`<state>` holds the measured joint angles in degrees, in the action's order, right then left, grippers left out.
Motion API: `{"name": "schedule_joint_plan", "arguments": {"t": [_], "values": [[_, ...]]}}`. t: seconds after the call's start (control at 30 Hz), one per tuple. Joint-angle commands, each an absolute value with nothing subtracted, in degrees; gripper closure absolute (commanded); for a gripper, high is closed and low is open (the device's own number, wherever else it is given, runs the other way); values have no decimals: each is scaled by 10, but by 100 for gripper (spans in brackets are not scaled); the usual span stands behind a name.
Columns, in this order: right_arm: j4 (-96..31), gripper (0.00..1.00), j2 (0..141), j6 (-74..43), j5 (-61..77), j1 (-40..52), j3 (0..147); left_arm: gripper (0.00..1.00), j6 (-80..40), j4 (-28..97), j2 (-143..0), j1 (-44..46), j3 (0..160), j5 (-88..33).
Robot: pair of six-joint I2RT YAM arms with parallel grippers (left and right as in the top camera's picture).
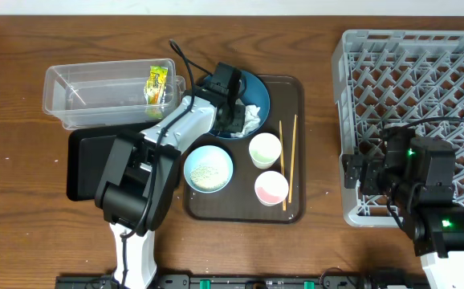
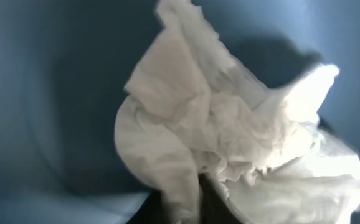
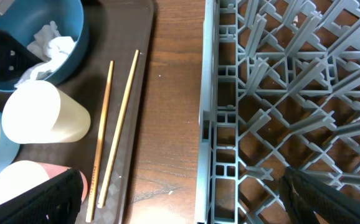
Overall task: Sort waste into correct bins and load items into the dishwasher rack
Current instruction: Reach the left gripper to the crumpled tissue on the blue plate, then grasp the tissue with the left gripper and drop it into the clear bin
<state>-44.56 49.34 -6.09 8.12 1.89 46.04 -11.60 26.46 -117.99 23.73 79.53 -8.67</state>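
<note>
My left gripper (image 1: 234, 115) reaches into the large blue round dish (image 1: 258, 88) on the brown tray and is shut on the crumpled white tissue (image 1: 253, 120). The tissue (image 2: 230, 137) fills the left wrist view against the blue dish (image 2: 49, 93). The yellow-green wrapper (image 1: 158, 82) lies in the clear tub (image 1: 87, 96). The black tray (image 1: 87, 160) sits below the tub. The small white bowl (image 1: 209, 169) holds rice. The pale green cup (image 1: 265, 149), pink cup (image 1: 270, 187) and chopsticks (image 1: 288, 160) stay on the brown tray. My right gripper (image 1: 359, 170) is open and empty over the left edge of the grey rack (image 1: 425, 72).
The brown serving tray (image 1: 296, 210) holds the dishes mid-table. In the right wrist view, bare wood (image 3: 167, 93) separates the tray edge from the rack wall (image 3: 208, 124), with the chopsticks (image 3: 114, 124) and green cup (image 3: 43, 115) on the left.
</note>
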Motion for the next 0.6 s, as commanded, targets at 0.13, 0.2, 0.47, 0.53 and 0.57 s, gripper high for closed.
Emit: {"name": "schedule_joint_plan", "arguments": {"t": [0.13,0.2,0.47,0.53,0.57], "values": [[-446,1,491,-62,84,22,472,93,-112,270,-1109,199,806,-67],[-446,1,491,-62,84,22,472,93,-112,278,-1075,184,806,-41],[-446,1,491,-62,84,22,472,93,-112,285,-967,74,806,12],[-446,1,491,-62,84,22,472,93,-112,281,-967,44,806,11],[-446,1,491,-62,84,22,472,93,-113,281,-969,30,806,11]]}}
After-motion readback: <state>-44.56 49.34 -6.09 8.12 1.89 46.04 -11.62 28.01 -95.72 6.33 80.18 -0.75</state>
